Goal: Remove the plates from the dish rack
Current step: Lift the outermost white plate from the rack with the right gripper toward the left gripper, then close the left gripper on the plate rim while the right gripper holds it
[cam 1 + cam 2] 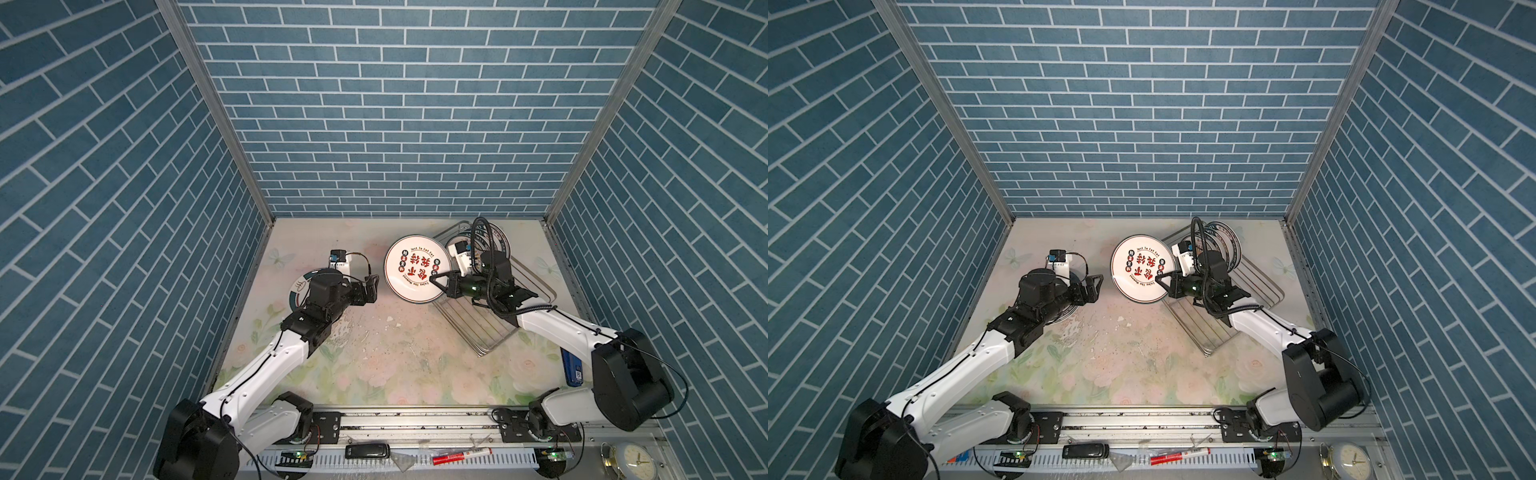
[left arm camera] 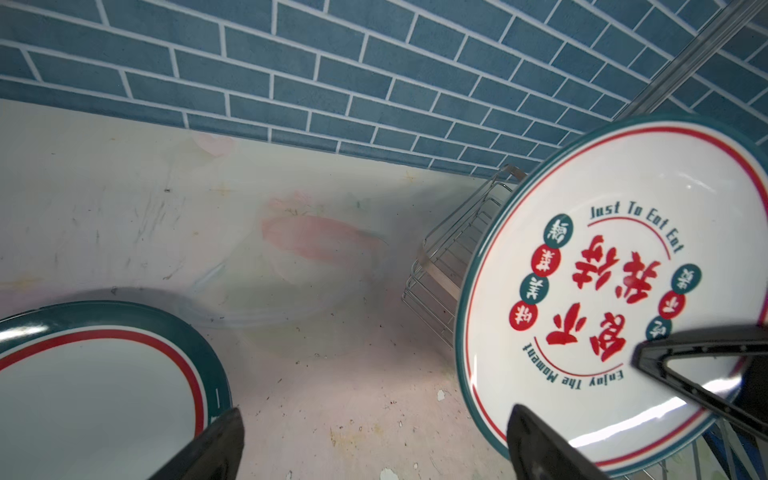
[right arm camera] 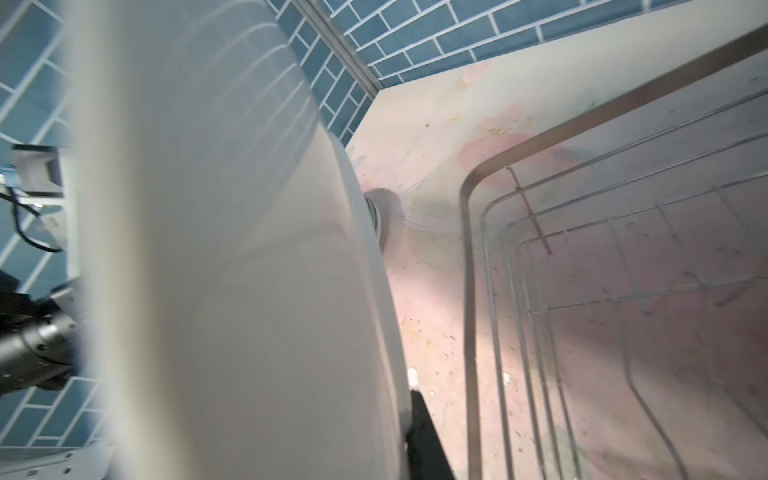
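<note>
Left wrist view: we list right fingers (image 2: 706, 345) pinching the lettered plate (image 2: 602, 291), tilted just beside the rack (image 2: 449, 257); left fingers (image 2: 216, 451) wide, empty. Step: transfer. Next, likely: hand it to the left fingers.

The underside of a plate (image 3: 249, 270) fills the frame's left half; my black finger (image 3: 422, 432) presses its rim at bottom centre. The wire rack (image 3: 467, 291) sits at right on the table (image 3: 432, 299).
</note>
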Motion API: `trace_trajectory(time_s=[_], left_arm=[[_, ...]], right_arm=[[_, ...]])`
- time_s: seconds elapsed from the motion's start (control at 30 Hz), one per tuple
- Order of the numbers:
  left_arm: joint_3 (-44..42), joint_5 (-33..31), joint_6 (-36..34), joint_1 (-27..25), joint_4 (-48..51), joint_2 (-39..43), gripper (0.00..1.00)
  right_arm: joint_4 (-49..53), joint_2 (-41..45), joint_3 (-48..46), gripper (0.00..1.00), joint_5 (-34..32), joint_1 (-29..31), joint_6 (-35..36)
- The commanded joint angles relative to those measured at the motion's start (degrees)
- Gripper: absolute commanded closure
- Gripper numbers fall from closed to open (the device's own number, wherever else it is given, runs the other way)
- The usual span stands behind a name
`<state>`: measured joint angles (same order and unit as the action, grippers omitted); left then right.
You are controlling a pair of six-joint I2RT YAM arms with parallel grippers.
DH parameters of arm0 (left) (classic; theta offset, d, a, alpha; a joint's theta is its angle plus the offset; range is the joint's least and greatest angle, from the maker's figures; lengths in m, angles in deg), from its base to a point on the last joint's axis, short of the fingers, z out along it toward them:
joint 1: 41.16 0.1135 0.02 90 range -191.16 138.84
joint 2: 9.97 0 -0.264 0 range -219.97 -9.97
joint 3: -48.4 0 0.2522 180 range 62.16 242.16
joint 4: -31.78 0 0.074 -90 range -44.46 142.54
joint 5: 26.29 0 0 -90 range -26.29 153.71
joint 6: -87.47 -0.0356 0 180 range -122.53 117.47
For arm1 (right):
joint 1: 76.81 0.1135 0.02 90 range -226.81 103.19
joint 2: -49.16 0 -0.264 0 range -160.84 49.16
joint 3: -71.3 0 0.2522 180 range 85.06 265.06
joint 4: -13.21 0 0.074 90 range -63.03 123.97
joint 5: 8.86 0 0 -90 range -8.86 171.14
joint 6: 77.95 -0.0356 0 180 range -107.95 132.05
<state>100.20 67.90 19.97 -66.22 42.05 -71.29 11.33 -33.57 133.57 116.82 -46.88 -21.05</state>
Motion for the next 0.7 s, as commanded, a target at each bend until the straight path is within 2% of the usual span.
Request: trace_trajectory(time_s=[0.0, 0.13, 0.4, 0.5, 0.67], left_arm=[[1.7, 3.4, 0.5, -0.2, -0.5, -1.4, 0.01], [1.7, 5.1, 1.1, -0.1, -1.1, -2.7, 0.01], [1.4, 7.1, 2.3, 0.8, -2.8, -2.7, 0.02], [1.4, 11.3, 4.8, 2.5, -4.8, -4.6, 0.07], [1.7, 15.8, 6.2, 3.1, -6.8, -8.6, 0.21]], right_arm=[[-6.9, -2.4, 4.6, 1.00, 9.1, -0.1, -8.4], [-9.4, -5.5, 5.9, 1.00, 11.7, 0.0, -13.5], [-12.3, -9.1, 6.8, 1.00, 13.7, 0.8, -15.7], [-10.1, -10.0, 8.2, 1.00, 13.6, 1.6, -15.6], [-10.6, -11.3, 9.2, 1.00, 13.9, 2.7, -16.3]])
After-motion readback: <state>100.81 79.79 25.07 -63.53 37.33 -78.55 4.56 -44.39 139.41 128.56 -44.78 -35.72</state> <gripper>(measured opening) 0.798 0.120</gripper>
